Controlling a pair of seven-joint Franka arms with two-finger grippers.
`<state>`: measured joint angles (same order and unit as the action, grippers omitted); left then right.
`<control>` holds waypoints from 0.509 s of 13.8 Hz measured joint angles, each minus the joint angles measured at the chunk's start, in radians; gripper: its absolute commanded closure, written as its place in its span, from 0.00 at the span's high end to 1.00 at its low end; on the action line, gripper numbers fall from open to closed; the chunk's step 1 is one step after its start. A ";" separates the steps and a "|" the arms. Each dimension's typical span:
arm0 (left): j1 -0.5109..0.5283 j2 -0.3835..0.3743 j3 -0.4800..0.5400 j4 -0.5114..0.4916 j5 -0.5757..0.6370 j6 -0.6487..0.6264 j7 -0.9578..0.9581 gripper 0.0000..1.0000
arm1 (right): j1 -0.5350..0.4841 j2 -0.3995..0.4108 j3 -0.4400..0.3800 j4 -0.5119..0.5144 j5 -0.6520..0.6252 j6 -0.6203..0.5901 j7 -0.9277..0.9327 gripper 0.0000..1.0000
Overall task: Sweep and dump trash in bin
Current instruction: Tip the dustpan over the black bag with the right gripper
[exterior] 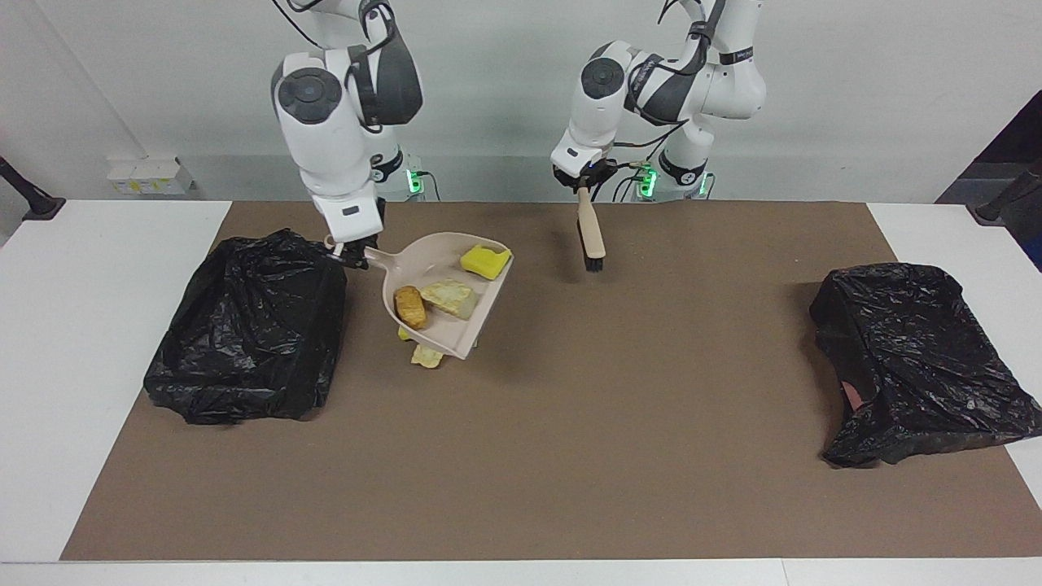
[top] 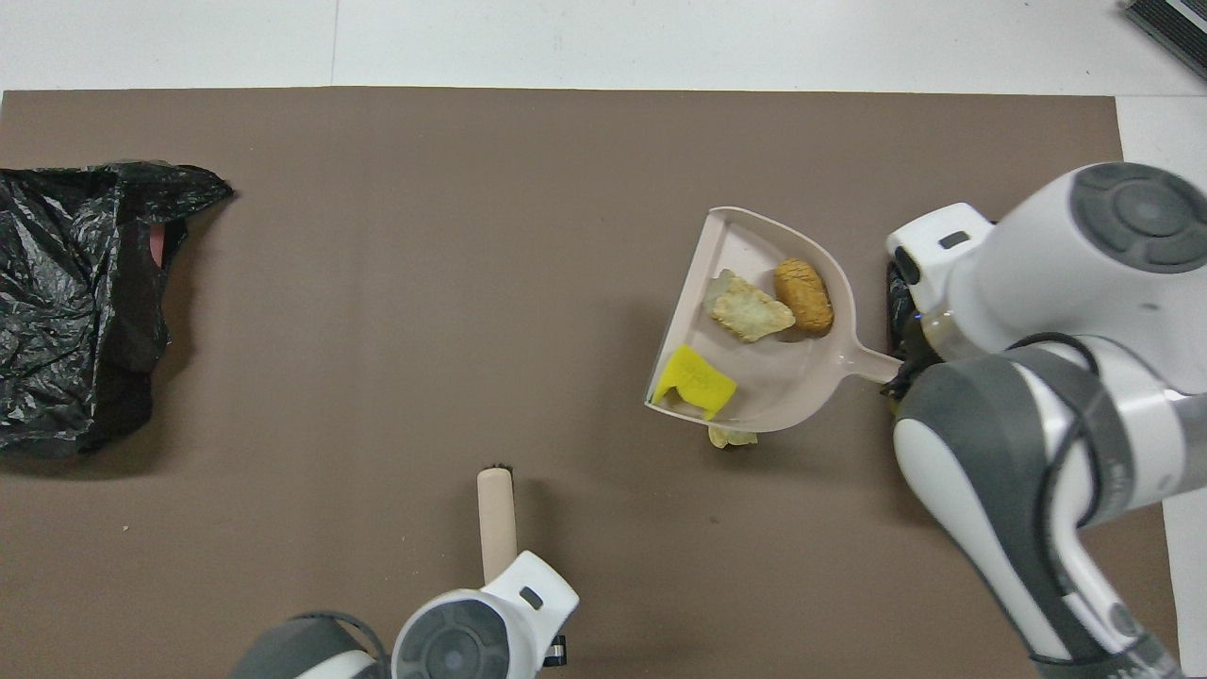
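Observation:
My right gripper (exterior: pixel 352 255) is shut on the handle of the beige dustpan (exterior: pixel 456 338), which hangs in the air beside the black-bagged bin (exterior: pixel 244 325) at the right arm's end of the table. In the pan (top: pixel 801 382) lie three pieces of trash: a yellow sponge piece (exterior: pixel 485 260), a pale beige lump (exterior: pixel 450 297) and an orange-brown lump (exterior: pixel 410 306). More trash (exterior: pixel 427 356) lies on the mat under the pan, mostly hidden by it. My left gripper (exterior: pixel 583 189) is shut on the beige brush (exterior: pixel 592 236), bristles pointing down.
A second black bag (exterior: pixel 920 366) sits at the left arm's end of the table. The brown mat (exterior: pixel 570 456) covers the table's middle. In the overhead view the right arm hides most of the bin beside the dustpan.

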<state>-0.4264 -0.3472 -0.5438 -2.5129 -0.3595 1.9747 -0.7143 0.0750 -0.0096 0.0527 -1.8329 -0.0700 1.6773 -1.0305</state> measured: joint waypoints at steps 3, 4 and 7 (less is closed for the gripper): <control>-0.004 -0.007 -0.108 -0.069 -0.058 0.104 -0.049 0.00 | -0.183 -0.010 -0.004 0.000 -0.065 0.001 -0.184 0.00; -0.004 -0.008 -0.108 -0.078 -0.068 0.115 -0.049 0.00 | -0.243 -0.009 -0.005 0.000 -0.107 0.019 -0.244 0.00; -0.003 -0.003 -0.104 -0.087 -0.078 0.117 -0.037 0.00 | -0.360 -0.004 -0.007 -0.001 -0.248 0.100 -0.347 0.00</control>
<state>-0.4292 -0.3498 -0.6481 -2.6003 -0.4374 2.0919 -0.7515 -0.2852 -0.0131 0.0460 -1.8342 -0.3183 1.7771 -1.3771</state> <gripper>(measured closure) 0.740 0.678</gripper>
